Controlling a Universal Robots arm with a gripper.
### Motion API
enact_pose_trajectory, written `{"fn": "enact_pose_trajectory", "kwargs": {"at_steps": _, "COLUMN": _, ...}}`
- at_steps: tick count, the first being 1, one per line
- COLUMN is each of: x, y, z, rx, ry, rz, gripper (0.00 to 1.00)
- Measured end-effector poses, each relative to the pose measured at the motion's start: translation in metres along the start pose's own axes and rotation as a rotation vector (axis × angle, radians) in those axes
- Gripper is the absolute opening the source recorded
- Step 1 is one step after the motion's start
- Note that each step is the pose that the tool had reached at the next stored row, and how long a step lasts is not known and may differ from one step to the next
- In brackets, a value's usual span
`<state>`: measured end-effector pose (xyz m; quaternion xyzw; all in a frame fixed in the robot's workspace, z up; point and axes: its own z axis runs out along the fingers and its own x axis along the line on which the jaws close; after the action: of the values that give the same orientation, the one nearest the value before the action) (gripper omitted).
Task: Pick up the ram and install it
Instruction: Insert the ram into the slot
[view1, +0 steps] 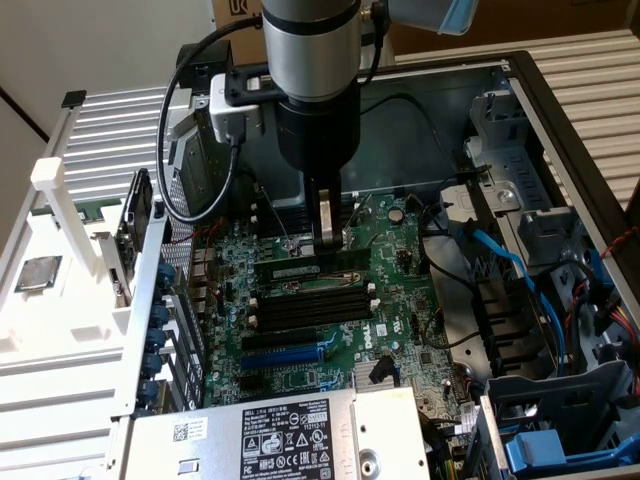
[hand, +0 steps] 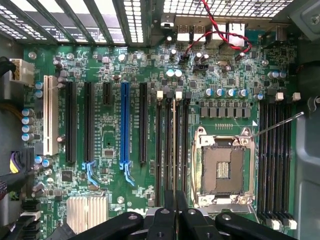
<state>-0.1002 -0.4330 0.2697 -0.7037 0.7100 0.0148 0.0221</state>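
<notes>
The black two-finger gripper (view1: 328, 238) is clamped on the long, flat green ram stick (view1: 288, 270), which stands on edge between its fingertips, among the long black slots (hand: 159, 150)

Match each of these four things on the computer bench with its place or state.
Things:
1 ram
2 socket
3 processor
4 heatsink

Places or states:
A bare metal fins
B on the white rack
C between the fingers of the gripper
D empty

Pairs: 1-C, 2-D, 3-B, 4-A
</notes>
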Motion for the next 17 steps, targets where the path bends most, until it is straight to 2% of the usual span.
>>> {"fn": "enact_pose_trajectory", "kwargs": {"at_steps": 17, "x": 0.0039, "y": 0.0003, "z": 0.002, "rx": 0.0, "ry": 0.001, "rz": 0.0, "gripper": 0.12}}
